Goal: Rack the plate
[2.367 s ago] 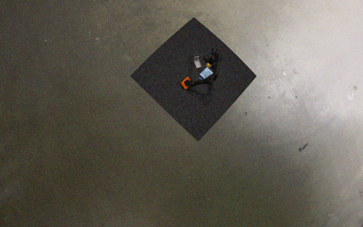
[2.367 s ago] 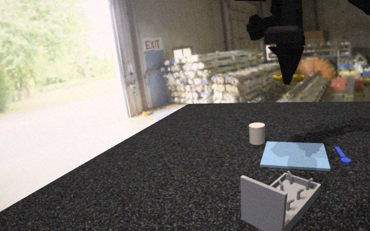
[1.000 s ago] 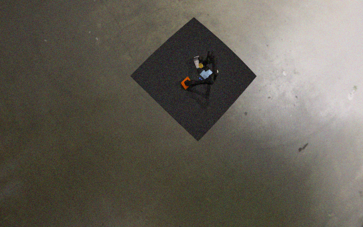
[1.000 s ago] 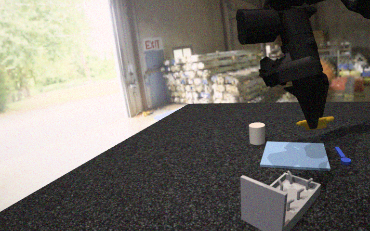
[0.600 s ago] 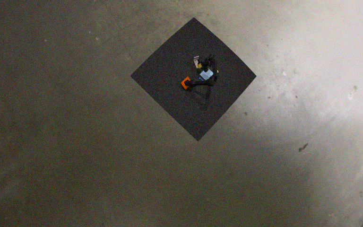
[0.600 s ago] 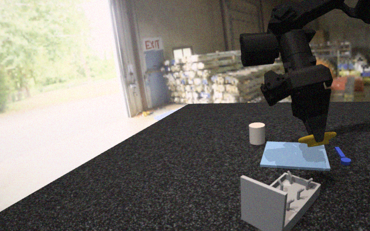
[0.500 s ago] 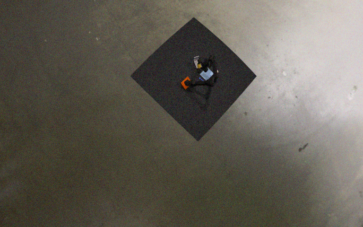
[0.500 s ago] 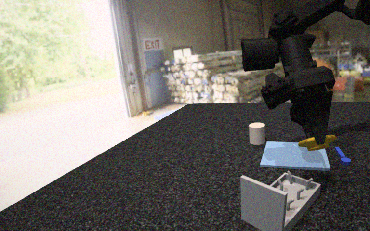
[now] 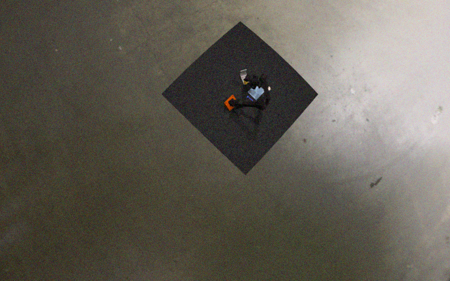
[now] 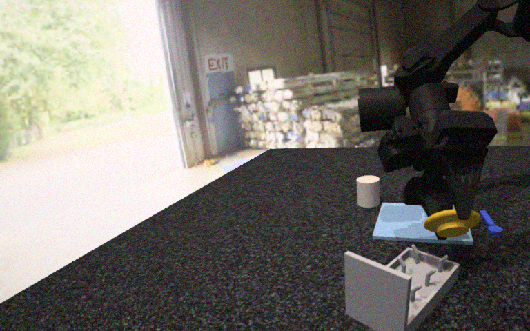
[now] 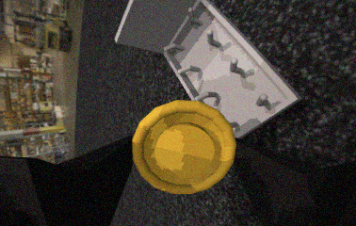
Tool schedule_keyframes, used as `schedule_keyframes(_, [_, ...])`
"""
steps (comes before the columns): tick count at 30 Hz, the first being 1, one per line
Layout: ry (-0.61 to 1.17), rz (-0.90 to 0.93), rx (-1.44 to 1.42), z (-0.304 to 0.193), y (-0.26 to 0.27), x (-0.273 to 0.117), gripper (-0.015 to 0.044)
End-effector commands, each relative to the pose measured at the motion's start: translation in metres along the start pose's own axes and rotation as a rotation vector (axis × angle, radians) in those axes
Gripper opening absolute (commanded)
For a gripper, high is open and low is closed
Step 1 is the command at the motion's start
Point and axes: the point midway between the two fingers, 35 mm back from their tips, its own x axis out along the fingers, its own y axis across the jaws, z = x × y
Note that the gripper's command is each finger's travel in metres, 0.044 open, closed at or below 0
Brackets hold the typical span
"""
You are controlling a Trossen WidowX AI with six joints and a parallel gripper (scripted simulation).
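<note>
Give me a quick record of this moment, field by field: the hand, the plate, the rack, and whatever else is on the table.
hand: shut on the yellow plate
plate: held by its rim, tipped well over from flat, in the air near the rack
dish rack: grey, holds nothing, one tall end wall
plate in a slot: not yet
other things: light blue board, beige cylinder, blue spoon
</note>
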Motion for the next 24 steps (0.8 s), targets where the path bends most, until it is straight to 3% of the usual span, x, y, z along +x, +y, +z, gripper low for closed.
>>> schedule_keyframes(1, [-0.043, 0.047, -0.073, -0.001, -0.001, 0.002, 0.0])
schedule_keyframes(24, [-0.437, 0.185, -0.566, -0.001, -0.02, 0.01, 0.0])
